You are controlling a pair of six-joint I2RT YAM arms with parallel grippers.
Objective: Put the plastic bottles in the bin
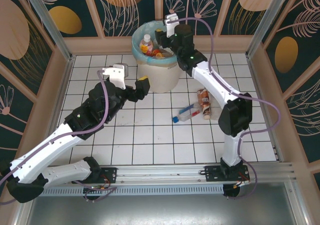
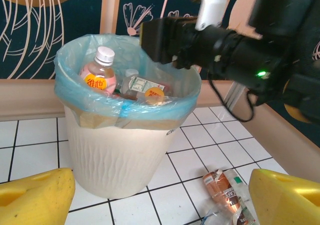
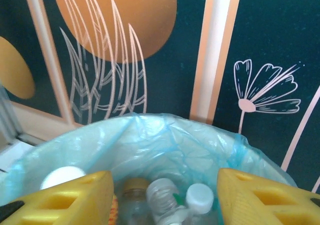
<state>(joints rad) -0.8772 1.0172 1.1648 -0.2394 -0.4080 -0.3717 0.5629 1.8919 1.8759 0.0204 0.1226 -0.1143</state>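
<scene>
The bin (image 1: 159, 77) stands at the back of the tiled floor, off-white with a light blue bag (image 3: 150, 145). Several plastic bottles lie inside it, among them a pink one with a white cap (image 2: 99, 75) and a clear one (image 3: 162, 197). My right gripper (image 3: 165, 200) is half open over the bin's mouth (image 1: 162, 41) with nothing between its yellow fingers. My left gripper (image 2: 160, 200) (image 1: 141, 87) is open and empty, just left of the bin. On the tiles right of the bin lie a brown bottle (image 1: 204, 102) and a clear blue-capped bottle (image 1: 185, 114).
Patterned walls enclose the floor (image 1: 150, 135) on three sides, with the bin close to the back wall (image 1: 100, 44). The right arm (image 1: 215, 82) arches above the two floor bottles. In the left wrist view the brown bottle (image 2: 219, 185) lies beside my right fingertip (image 2: 285, 195).
</scene>
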